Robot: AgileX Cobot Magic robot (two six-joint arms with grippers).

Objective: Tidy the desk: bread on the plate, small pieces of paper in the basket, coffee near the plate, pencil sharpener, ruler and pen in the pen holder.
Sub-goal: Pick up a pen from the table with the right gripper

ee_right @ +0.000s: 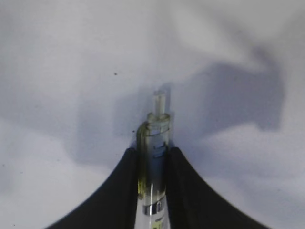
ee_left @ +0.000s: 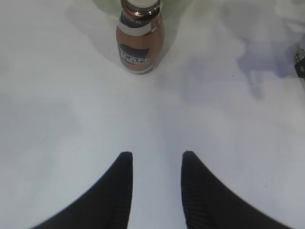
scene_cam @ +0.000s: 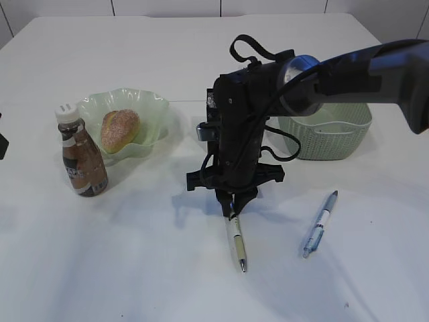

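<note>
My right gripper (scene_cam: pixel 231 206) points down at the middle of the desk (scene_cam: pixel 134 268), shut on the upper end of a clear yellowish pen (scene_cam: pixel 236 243), whose tip rests towards the front. In the right wrist view both fingers press the pen (ee_right: pixel 155 138) barrel at the gripper (ee_right: pixel 152 150). A blue pen (scene_cam: pixel 320 223) lies to the right. The bread (scene_cam: pixel 120 129) sits on the plate (scene_cam: pixel 151 107), with the coffee (scene_cam: pixel 82 157) upright beside it. My left gripper (ee_left: pixel 155 155) is open and empty above bare desk, facing the coffee (ee_left: pixel 139 45). Ruler, pencil sharpener and paper pieces are out of view; the pen holder is partly hidden behind my right arm.
The basket (scene_cam: pixel 328 137) stands at the back right, partly behind my right arm (scene_cam: pixel 362 67). The desk's seam (scene_cam: pixel 184 101) runs across behind the plate.
</note>
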